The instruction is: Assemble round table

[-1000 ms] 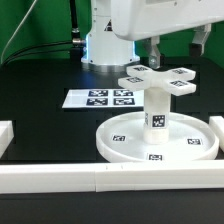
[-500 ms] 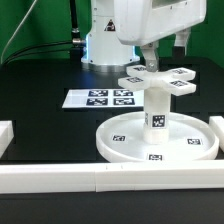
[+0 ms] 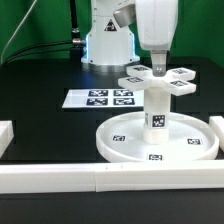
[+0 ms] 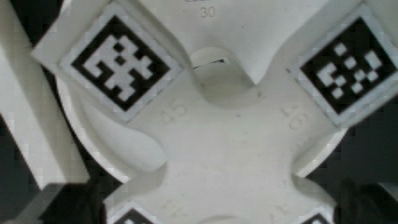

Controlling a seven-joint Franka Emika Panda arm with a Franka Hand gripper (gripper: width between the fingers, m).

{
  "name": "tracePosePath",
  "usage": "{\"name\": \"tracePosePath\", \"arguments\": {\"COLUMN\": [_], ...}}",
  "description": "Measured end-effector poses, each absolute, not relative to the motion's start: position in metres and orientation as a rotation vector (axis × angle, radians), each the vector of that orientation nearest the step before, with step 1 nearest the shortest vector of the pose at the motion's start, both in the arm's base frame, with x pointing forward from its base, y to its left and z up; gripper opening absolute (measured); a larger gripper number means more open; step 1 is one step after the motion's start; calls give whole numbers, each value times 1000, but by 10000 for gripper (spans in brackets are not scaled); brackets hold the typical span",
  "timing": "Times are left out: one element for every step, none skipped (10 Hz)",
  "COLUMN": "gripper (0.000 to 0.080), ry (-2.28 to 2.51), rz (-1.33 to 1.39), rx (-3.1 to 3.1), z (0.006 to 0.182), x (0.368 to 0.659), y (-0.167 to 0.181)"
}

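Observation:
The round disc (image 3: 118, 146) lies flat at the exterior view's right front. The thick leg (image 3: 157, 112) stands upright in its hub. The cross-shaped piece (image 3: 178, 84) sits level on top of the leg. My gripper (image 3: 158, 67) hangs straight down over the centre of the cross, seen edge-on, its tip at the cross's top face. The wrist view is filled by the cross-shaped piece (image 4: 222, 110) with two of its markers, very close. My finger tips show at its bottom corners, and the jaws stand wide open.
The marker board (image 3: 105, 98) lies flat on the black table to the left of the leg. A long white border bar (image 3: 60, 180) runs along the front edge, and a short one (image 3: 5, 135) sits at the left. The arm's base (image 3: 108, 45) stands behind.
The gripper has turned about its vertical axis above the cross and shifted slightly left, from broadside to edge-on. The cross, leg and disc have kept their places.

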State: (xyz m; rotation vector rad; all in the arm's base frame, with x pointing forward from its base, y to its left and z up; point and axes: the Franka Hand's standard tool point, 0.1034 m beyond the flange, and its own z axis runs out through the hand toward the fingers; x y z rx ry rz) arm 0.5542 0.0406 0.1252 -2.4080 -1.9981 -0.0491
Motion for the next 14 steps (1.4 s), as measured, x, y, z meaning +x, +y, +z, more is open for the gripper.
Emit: {"name": "tracePosePath", "arguments": {"gripper": [649,649,649,649,649,649,649,649,649,649,649,649,525,525], "ry": [-1986,-1972,-1959,-1955,-1952,-1943,-1927,-1917,-1905,-1902,-1901,-1901,-1901,-1884], "rz": [-44,-40,-37,-33,-26,-19,-15,-8,-6,-4,-2,-2,-1,-2], "rx": [-2415,-2424,-2432,-2433,-2433,-2436,-2446,-2450,-2459,-2460,-2460,-2460,-2460,-2473], "z": [123,121,120,118,115,112,110,108,107,106,106,105,105,106], "x": [554,553,552,552,551,550,549,548,548,548,547,547,547,547], "y": [39,40,40,40,39,39,39,39,39,38,38,38,38,37]}}
